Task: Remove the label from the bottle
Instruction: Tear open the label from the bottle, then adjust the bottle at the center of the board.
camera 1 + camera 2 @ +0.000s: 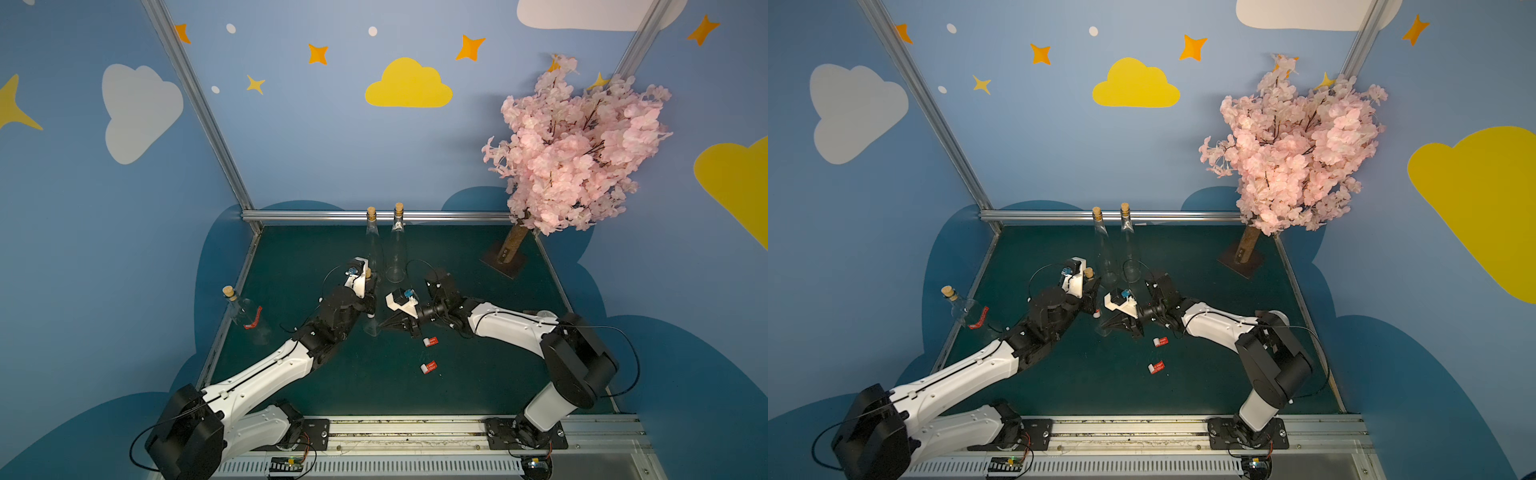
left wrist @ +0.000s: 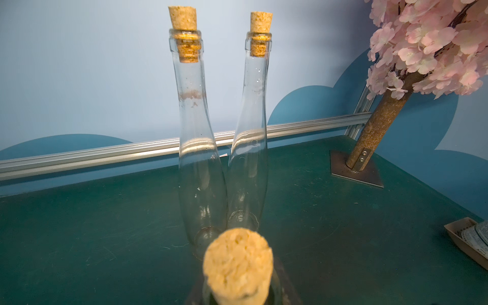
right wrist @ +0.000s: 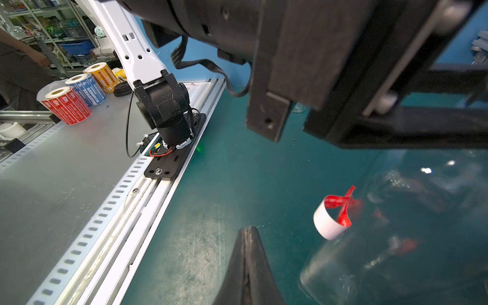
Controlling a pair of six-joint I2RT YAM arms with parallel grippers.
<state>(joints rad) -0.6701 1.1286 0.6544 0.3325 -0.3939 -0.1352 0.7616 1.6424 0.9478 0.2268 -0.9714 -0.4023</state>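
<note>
2 arms meet mid-bench (image 1: 478, 374)! Left fingers (image 1: 370, 290) are clamped tight on the corked neck of the bottle (image 1: 372, 326), which stands upright. Right fingers (image 3: 247, 264) are pressed fully together, gripping nothing, tips just beside the glass. A curled red-and-white label (image 3: 331, 216) sits against the bottle's side. 2 loose labels (image 1: 430, 341) lie nearby.

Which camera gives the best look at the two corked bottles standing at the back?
The left wrist view: the two bottles fill the frame, with corks and bare clear glass plain to see. In both top views the bottles are small and faint by the back rail. The right wrist view does not show them.
</note>
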